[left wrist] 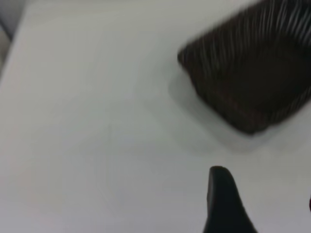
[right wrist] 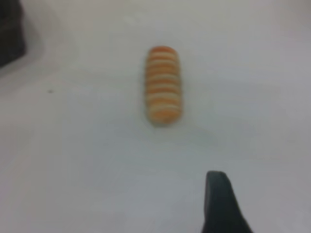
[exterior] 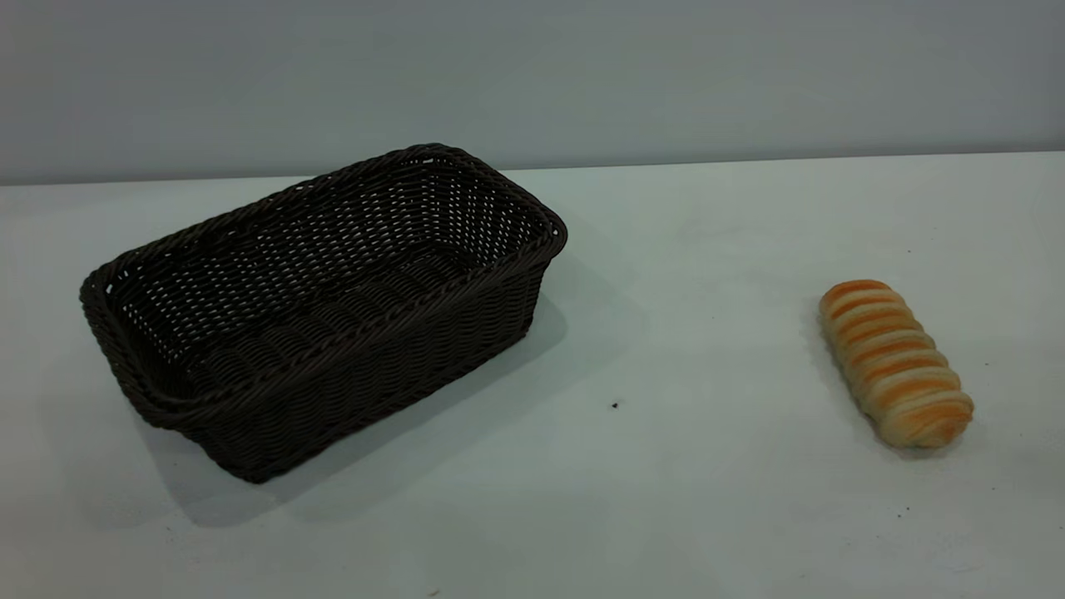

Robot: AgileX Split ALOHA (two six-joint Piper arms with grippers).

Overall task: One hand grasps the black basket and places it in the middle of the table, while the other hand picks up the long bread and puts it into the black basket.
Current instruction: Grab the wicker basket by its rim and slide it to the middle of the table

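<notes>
The black basket [exterior: 324,308] stands empty on the left part of the white table [exterior: 666,466], set at an angle. The long bread [exterior: 895,363] lies on the table at the right, well apart from the basket. Neither gripper shows in the exterior view. In the left wrist view the left gripper [left wrist: 265,188] hovers open and empty over bare table, short of a corner of the basket [left wrist: 252,77]. In the right wrist view the right gripper [right wrist: 265,187] is above the table, empty, with one finger [right wrist: 219,201] showing, short of the bread [right wrist: 163,83].
A grey wall [exterior: 532,75] runs behind the table's far edge. A small dark speck [exterior: 615,405] lies on the table between basket and bread. A dark edge of the basket [right wrist: 10,34] shows in the right wrist view.
</notes>
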